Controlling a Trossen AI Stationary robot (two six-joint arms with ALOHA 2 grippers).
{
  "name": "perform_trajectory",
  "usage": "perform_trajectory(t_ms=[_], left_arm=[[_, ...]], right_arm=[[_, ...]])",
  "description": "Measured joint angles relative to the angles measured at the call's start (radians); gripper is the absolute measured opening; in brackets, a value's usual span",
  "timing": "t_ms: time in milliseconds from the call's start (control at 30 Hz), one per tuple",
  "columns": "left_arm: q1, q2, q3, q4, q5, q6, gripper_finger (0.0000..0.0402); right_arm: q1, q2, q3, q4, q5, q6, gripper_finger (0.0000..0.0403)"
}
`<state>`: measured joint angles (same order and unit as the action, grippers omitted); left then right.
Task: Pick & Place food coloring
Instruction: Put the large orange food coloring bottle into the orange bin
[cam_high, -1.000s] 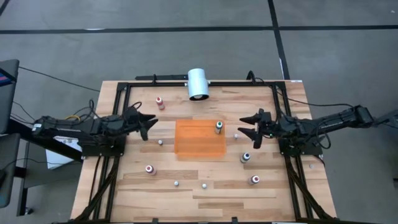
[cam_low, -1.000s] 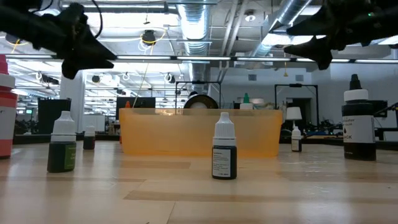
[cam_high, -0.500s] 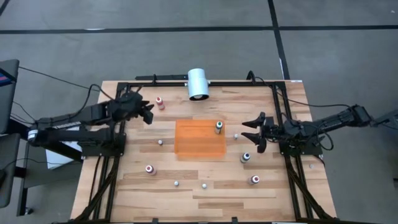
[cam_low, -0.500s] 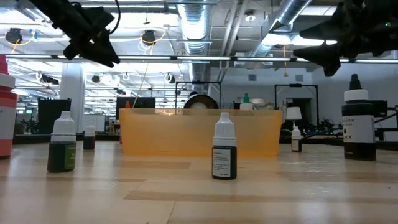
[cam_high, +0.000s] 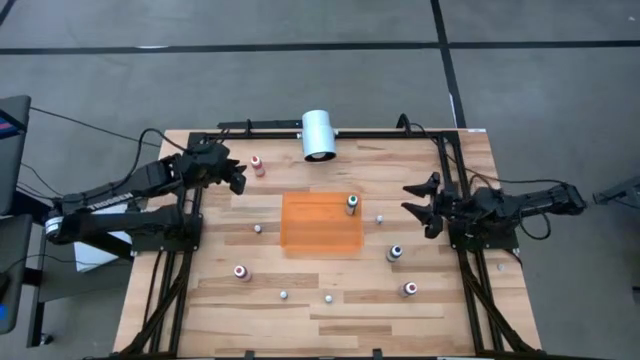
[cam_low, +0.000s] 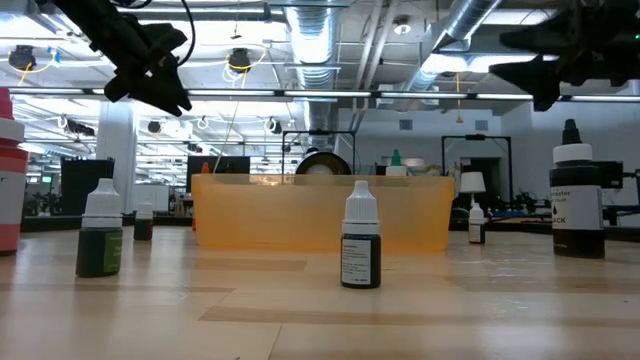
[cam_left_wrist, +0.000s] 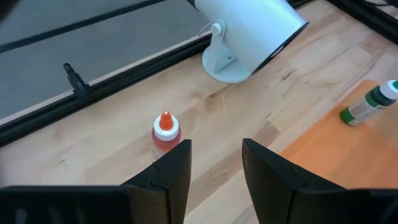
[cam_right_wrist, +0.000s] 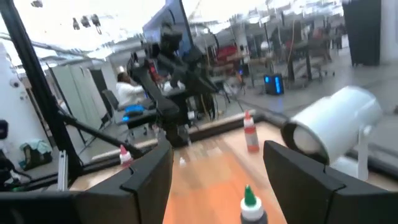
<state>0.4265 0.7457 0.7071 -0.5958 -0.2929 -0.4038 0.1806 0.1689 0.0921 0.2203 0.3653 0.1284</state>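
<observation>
On the wooden table (cam_high: 210, 290) an orange tray (cam_high: 322, 224) sits near the middle, with a green-bodied bottle (cam_high: 351, 205) standing upright inside it at its right rim. A pink bottle (cam_high: 257, 165) stands near the far left corner, just beside the left gripper (cam_high: 238, 180), which hangs above the table with its fingers parted and nothing between them; from the wrist camera this bottle (cam_left_wrist: 165, 130) shows upright on the wood just beyond the fingertips (cam_left_wrist: 176, 163), not touching them. A red bottle (cam_high: 241, 272) stands alone toward the near left, well apart from the tray. A dark bottle (cam_high: 395, 253) stands just off the tray's right near corner, and another red bottle (cam_high: 409, 289) stands nearer the front right. Several small white-capped bottles stand scattered on the wood, one (cam_high: 257, 228) left of the tray. A big white cylinder (cam_high: 319, 134) lies at the far edge behind the tray. The right gripper (cam_high: 424, 208) hovers at the table's right side, beyond the tray, its fingers spread wide and empty. From table height, the tray (cam_low: 320, 212) stands behind a dark bottle (cam_low: 361, 249), with a green one (cam_low: 100, 241) to its left
</observation>
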Motion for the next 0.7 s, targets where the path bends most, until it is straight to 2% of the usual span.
perform_trajectory(t_ms=[233,467,700], left_arm=[[0.057,0.092,0.000,0.006,0.000,-0.016,0.0134],[0.106,0.205,0.000,0.062,0.004,-0.032,0.0134],[0.157,0.263,0.000,0.155,0.110,-0.007,0.0134]], right_arm=[[0.000,-0.169,0.001,-0.002,0.008,-0.076,0.0240],[0.000,-0.156,0.004,-0.025,0.030,-0.077,0.0240],[0.000,-0.157,0.005,-0.018,0.044,-0.076,0.0240]])
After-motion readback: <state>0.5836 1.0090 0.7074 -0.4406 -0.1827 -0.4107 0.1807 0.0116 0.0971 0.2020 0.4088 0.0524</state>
